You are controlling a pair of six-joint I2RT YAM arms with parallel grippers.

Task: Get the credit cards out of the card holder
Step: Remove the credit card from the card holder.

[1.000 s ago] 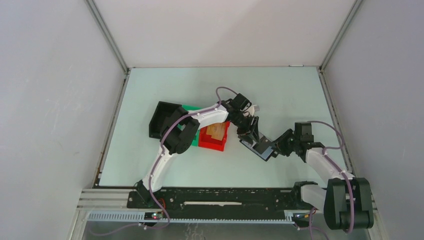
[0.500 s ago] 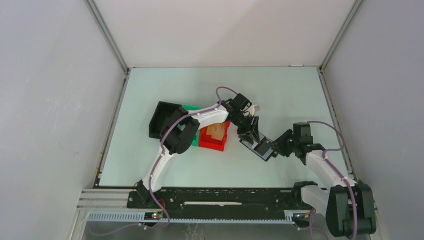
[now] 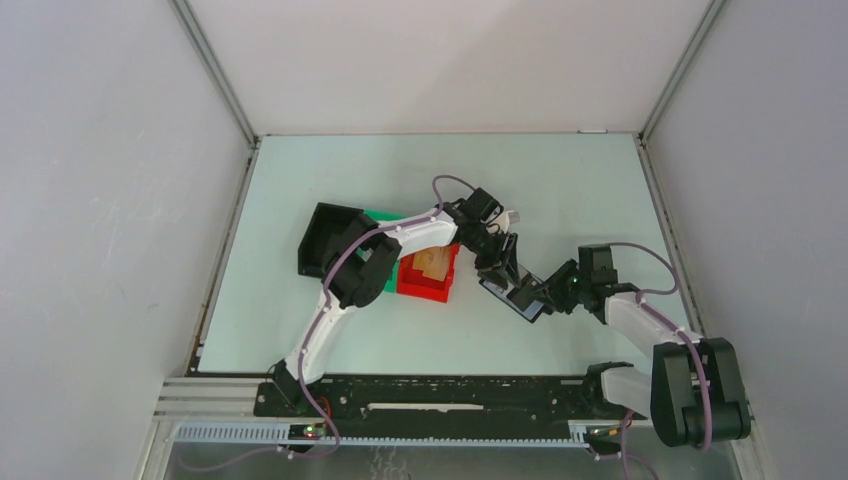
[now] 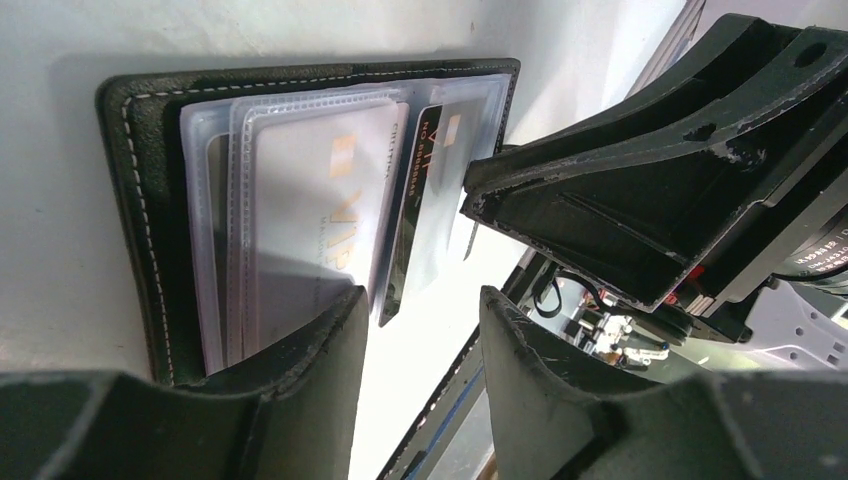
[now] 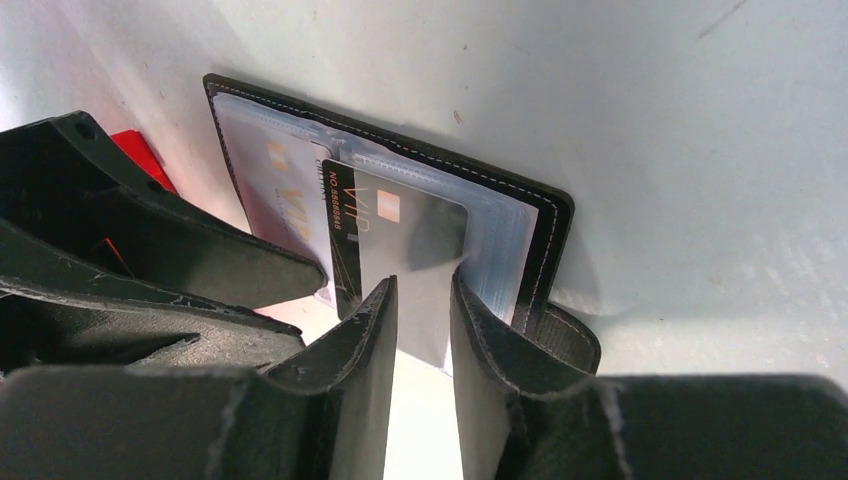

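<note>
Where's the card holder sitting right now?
In the top view the card holder lies open on the table, right of centre, just right of the red bin, between the left gripper and right gripper.

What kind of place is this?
Probably a laboratory robot cell: white walls on aluminium framing enclose a pale table, with the left arm and right arm bolted at its near edge.

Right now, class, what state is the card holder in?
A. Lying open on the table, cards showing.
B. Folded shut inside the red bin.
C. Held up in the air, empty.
A: the card holder lies spread open on the table, with credit cards showing inside it.
</note>
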